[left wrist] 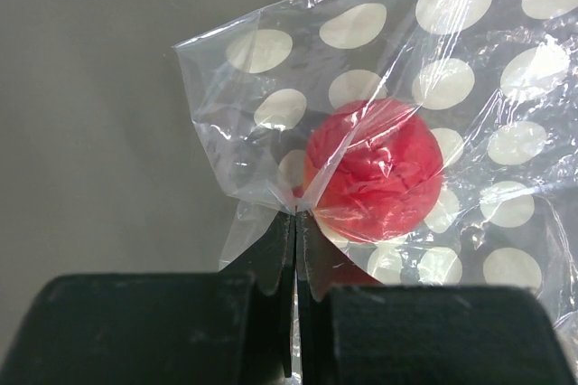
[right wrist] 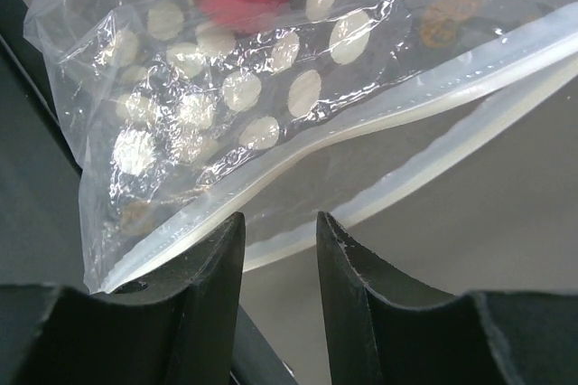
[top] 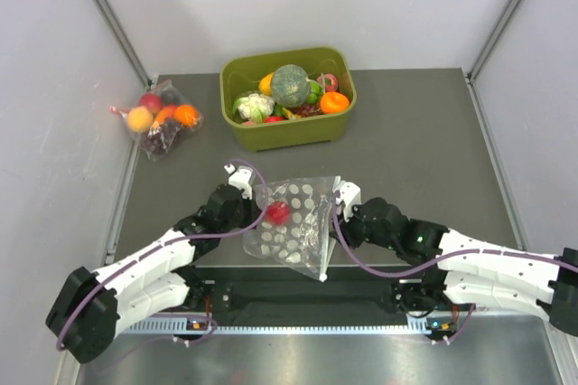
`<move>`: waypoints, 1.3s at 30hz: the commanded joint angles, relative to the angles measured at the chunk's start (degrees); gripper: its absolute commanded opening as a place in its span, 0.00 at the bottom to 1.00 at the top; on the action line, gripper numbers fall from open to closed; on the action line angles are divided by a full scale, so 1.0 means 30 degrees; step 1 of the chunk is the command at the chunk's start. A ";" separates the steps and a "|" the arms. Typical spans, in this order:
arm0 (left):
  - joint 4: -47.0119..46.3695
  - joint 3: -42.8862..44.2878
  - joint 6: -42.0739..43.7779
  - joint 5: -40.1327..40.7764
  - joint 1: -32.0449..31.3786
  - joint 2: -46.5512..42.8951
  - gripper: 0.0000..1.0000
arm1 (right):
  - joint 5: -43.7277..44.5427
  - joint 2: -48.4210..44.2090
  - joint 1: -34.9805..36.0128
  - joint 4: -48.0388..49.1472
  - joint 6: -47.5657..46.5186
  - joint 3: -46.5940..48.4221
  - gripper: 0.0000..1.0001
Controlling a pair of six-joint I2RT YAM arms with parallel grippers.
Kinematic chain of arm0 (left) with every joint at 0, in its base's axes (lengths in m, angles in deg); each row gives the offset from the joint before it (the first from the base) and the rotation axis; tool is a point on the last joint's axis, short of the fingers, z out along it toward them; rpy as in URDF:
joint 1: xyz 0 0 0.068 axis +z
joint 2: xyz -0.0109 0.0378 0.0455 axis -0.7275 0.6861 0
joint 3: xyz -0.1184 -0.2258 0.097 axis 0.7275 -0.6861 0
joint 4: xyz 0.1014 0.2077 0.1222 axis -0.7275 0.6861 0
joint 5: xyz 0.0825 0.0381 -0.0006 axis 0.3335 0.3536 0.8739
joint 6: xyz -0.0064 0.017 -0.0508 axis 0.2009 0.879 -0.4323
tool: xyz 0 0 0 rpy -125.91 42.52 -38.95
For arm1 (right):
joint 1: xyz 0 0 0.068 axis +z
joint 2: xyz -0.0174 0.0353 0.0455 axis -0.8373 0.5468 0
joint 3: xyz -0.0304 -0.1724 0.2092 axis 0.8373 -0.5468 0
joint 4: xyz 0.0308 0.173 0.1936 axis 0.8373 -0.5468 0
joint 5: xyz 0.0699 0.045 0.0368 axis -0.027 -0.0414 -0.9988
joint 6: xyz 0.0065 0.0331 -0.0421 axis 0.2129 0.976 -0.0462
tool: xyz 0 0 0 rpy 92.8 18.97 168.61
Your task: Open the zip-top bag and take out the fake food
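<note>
Where the two arms meet, on the arm side of the green tub [top: 289,136] and well apart from it, the zip-top bag [top: 302,222] spans between both tools.

The left gripper [left wrist: 295,215] has its jaws together, clamped on the bag's plain edge. The red fruit [left wrist: 373,171] sits inside the bag, just beside that grip.

The right gripper [right wrist: 280,222] has its jaws apart. The bag's zip strip crosses their tips unclamped, its two bands partly separated.

The dark green pumpkin [top: 290,85] and orange fruit [top: 334,102] lie inside the tub.
</note>
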State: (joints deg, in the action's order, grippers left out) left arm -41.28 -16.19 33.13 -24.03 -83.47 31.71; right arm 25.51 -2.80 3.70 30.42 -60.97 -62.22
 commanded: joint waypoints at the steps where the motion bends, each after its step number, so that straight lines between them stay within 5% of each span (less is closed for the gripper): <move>1: -0.1411 0.0612 -0.0117 -0.0525 0.0107 0.0288 0.00 | -0.0565 0.0827 0.0264 0.1839 -0.0375 0.0724 0.38; 19: -0.2993 0.0640 -0.0322 -0.1516 0.0107 0.2074 0.00 | -0.1153 0.3320 0.0294 0.5793 -0.0025 0.0666 0.43; 25: -0.3813 0.1021 -0.0234 -0.2048 0.0107 0.3334 0.00 | -0.0977 0.4754 0.0294 0.8723 0.0414 -0.0096 0.55; 29: -0.4428 0.1343 -0.0234 -0.2400 0.0136 0.4124 0.00 | -0.1006 0.6365 0.0294 0.9721 0.0532 -0.0038 0.75; 39: -0.4956 0.1490 0.0615 -0.3630 0.0136 0.5151 0.00 | 0.0224 0.9059 0.0265 1.3030 0.0797 0.0050 0.79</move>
State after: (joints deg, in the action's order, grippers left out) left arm -51.71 -13.61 33.65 -32.16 -83.19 46.73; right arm 24.72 22.66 3.74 61.42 -59.26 -62.55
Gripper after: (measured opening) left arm 0.011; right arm 0.786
